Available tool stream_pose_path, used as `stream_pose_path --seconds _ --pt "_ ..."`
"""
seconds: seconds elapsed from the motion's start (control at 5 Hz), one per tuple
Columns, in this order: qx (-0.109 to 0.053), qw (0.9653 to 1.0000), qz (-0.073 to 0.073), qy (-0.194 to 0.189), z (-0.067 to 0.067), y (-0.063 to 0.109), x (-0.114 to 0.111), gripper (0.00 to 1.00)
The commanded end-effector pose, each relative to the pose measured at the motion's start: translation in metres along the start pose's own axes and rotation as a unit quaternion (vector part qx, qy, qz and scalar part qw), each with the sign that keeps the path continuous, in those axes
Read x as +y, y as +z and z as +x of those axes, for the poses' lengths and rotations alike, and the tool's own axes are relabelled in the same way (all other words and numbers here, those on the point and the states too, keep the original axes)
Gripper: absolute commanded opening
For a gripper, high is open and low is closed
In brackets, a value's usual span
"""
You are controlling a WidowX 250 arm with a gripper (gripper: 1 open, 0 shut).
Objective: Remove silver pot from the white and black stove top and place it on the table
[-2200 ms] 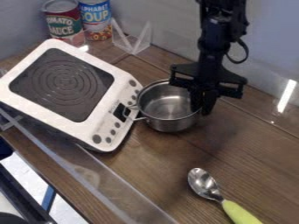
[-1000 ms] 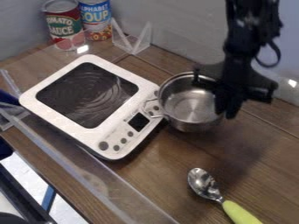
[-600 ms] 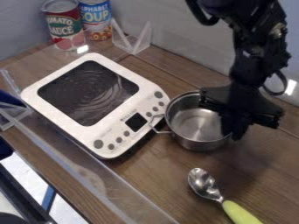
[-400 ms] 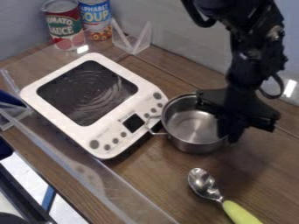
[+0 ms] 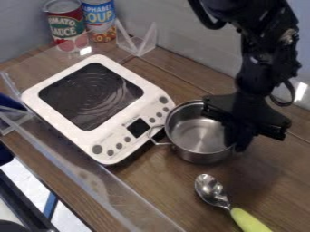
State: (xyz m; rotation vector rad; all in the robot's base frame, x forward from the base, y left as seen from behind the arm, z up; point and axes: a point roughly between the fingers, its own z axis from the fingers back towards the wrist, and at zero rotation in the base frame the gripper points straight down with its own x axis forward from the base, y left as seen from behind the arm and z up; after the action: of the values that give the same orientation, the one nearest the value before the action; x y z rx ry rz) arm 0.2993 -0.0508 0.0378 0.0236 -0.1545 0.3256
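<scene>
**A:** Silver pot [image 5: 194,138]: where is it?

**B:** Off the stove [image 5: 91,100], just beside its front right corner. One of the pot's small handles almost touches the white button panel. It is low over the brown wooden desk [image 5: 164,186]. I cannot tell whether its base rests on the wood.

**A:** And the gripper?

**B:** The black gripper [image 5: 238,140] points straight down from a dark arm [image 5: 260,54] that enters from the top right. Its fingers are pressed together on the pot's right rim, pinching the thin steel wall.

**A:** What does the stove look like?

**B:** It is a flat white square with rounded corners, turned at an angle. Its black ringed plate is bare.

**A:** Anything else on the desk?

**B:** A spoon [image 5: 224,199] with a yellow-green handle lies near the front edge, below the pot and apart from it. Two printed food cans [image 5: 64,23] stand at the back left, behind the stove.
</scene>
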Motion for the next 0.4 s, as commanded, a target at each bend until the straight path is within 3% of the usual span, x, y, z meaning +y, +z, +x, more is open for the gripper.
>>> stream_pose_path --seconds 0.0,0.2 --pt "-0.023 0.9996 -0.011 -0.010 -0.0003 0.0160 -0.0020 0.00" --pt "-0.020 0.9996 -0.009 -0.016 -0.0041 0.0170 0.0000 0.00"
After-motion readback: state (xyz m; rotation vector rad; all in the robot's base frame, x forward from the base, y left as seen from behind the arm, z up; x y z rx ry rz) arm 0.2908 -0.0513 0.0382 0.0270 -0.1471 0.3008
